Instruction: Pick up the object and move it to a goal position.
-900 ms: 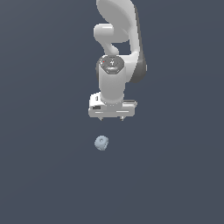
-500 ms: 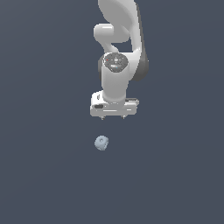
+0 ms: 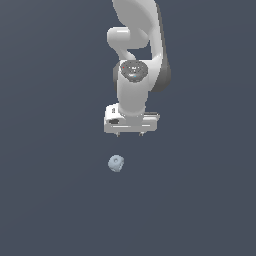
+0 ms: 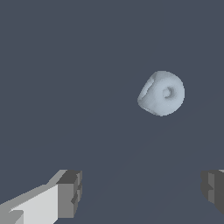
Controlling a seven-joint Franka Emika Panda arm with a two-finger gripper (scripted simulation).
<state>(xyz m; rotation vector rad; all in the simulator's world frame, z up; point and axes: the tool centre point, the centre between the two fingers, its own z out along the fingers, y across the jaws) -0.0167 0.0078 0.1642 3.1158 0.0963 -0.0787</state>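
Note:
The object point(image 3: 116, 163) is a small pale blue-grey lumpy ball with a dimple, lying on the dark grey floor. It also shows in the wrist view point(image 4: 161, 93). My white gripper point(image 3: 129, 134) hangs above it and a little toward the exterior view's right, not touching it. Its two short fingertips point(image 3: 117, 133) are spread wide and nothing is between them. In the wrist view the gripper point(image 4: 142, 194) shows two grey finger pads point(image 4: 70, 194) far apart, with the ball ahead of them and apart from both.
The floor point(image 3: 55, 200) is a flat dark grey surface with no other objects in view. The white arm point(image 3: 137, 45) rises behind the gripper toward the top of the exterior view.
The arm and gripper have shifted very slightly toward the exterior view's right. The ball has not moved.

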